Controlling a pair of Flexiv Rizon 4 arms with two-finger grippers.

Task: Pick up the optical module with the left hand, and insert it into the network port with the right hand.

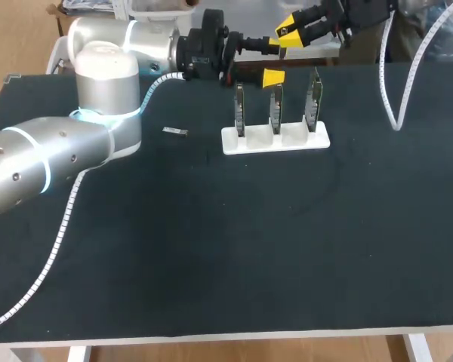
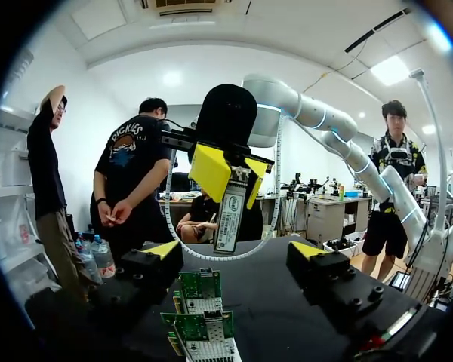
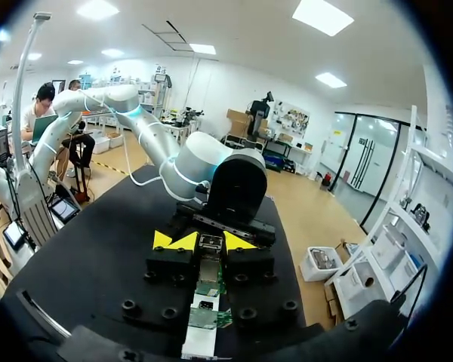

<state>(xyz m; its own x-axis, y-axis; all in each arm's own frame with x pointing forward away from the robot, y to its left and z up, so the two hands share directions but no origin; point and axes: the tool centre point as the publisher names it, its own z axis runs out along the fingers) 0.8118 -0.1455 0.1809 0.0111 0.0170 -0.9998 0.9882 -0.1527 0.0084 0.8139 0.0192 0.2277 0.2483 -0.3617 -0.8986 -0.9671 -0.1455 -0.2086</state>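
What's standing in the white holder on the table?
Three network cards stand upright, side by side, in the white holder. Their bottom edges are sunk in it and hidden.

Hardly any print can be read on the table's things. In the left wrist view the optical module [image 2: 230, 215], held upright between the yellow tips of the right gripper [image 2: 232, 179], carries a white label [image 2: 229, 220] along its face. The label shows a dark rounded logo mark near its top and several rows of fine print below, all too small to make out. The green network cards [image 2: 200, 290] under it bear tiny pale markings that cannot be read either. In the head view the cards standing in the white holder [image 1: 275, 140] show no legible text or numbers.
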